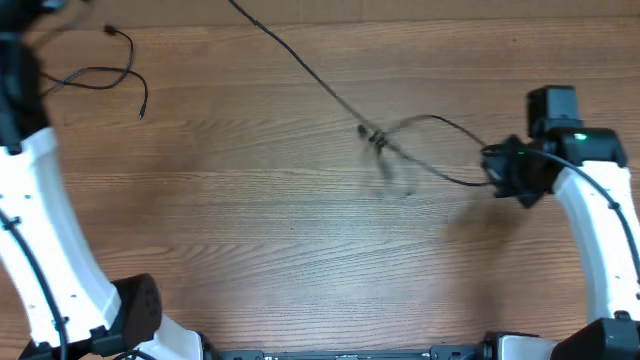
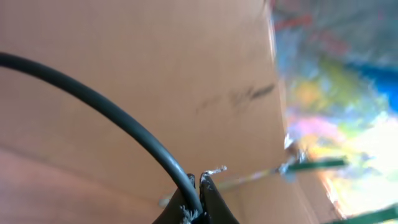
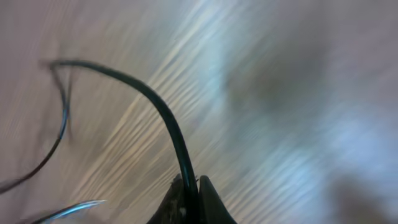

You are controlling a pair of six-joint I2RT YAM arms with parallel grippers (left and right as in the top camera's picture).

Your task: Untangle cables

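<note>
Overhead, the brown wooden table [image 1: 250, 230] shows fine straight grain, with two white arms [image 1: 40, 220] at its sides. One long cable [image 1: 300, 65], thin, black and flexible, runs diagonally from the far edge to a small tangled knot [image 1: 375, 140] near the middle. From there it curves to the right gripper [image 3: 191, 190], whose fingers are pressed together on it. A short cable [image 1: 100, 75] lies curled at the far left corner. In the left wrist view, the left gripper [image 2: 200, 186] is also clamped on a smooth round black cord [image 2: 106, 112].
</note>
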